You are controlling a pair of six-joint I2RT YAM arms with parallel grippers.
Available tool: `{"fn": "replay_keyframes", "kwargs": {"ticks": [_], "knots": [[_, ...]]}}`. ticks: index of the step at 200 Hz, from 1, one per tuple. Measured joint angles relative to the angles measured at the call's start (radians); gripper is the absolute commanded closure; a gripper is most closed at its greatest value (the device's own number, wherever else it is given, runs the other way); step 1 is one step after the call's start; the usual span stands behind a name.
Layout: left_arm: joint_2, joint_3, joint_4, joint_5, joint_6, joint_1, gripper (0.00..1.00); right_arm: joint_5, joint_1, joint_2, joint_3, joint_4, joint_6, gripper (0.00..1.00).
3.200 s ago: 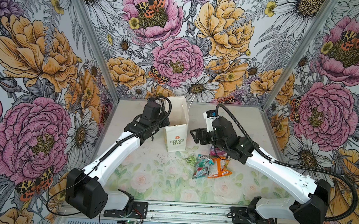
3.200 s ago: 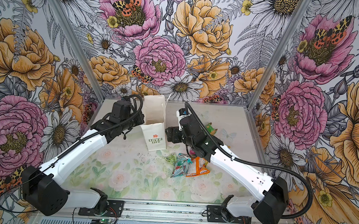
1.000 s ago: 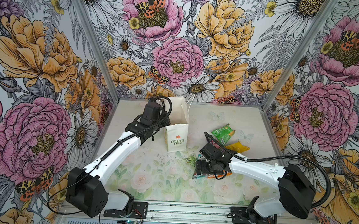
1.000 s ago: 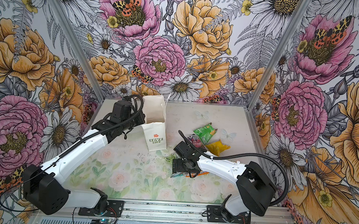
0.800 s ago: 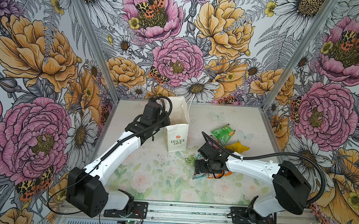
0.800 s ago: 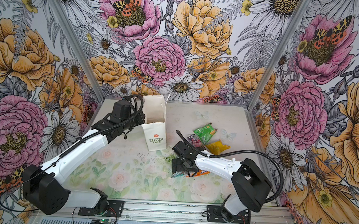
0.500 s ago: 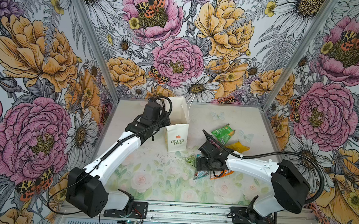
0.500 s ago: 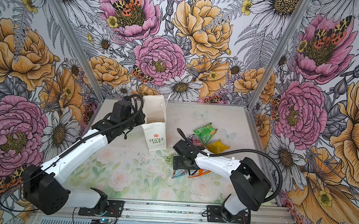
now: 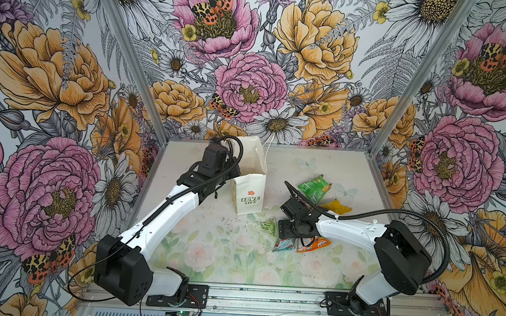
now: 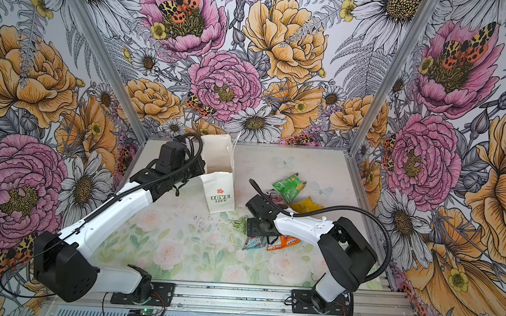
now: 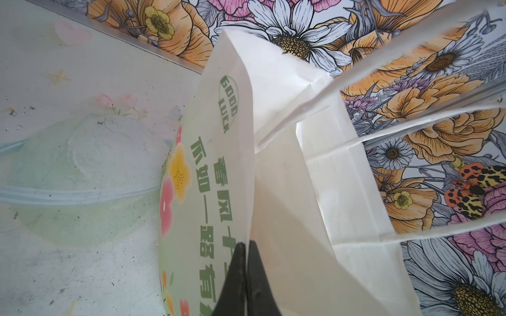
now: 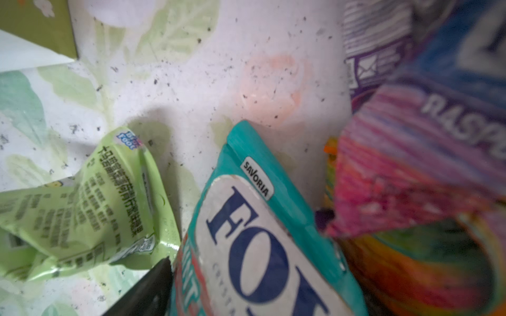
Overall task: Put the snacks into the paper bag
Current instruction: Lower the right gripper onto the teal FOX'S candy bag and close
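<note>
On the bench, nearest, a teal packet and an orange packet lie side by side. The right tool is over them, jaws apart astride the teal one, with no grip visible. A pale green packet sits just at its ten o'clock, a yellow packet at two and a green packet at one. Farther, about eleven, the paper bag stands upright, its wall pinched in the closed left tool.

Bright diffuse light, soft shadows on tabletop. Both top views sharp. Right wrist view: purple-pink packet badly out of focus. Left wrist view: mostly sharp.
</note>
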Motion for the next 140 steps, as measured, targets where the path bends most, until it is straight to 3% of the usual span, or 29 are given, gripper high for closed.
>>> {"fn": "replay_keyframes", "kwargs": {"ticks": [53, 140], "knots": [[0.011, 0.000, 0.007, 0.000, 0.000, 0.000, 1.00, -0.011, 0.015, 0.006, 0.000, 0.000, 0.000, 0.21], [0.014, 0.000, 0.011, 0.001, 0.000, 0.000, 1.00, -0.011, 0.019, 0.008, 0.005, 0.000, -0.004, 0.47]]}}
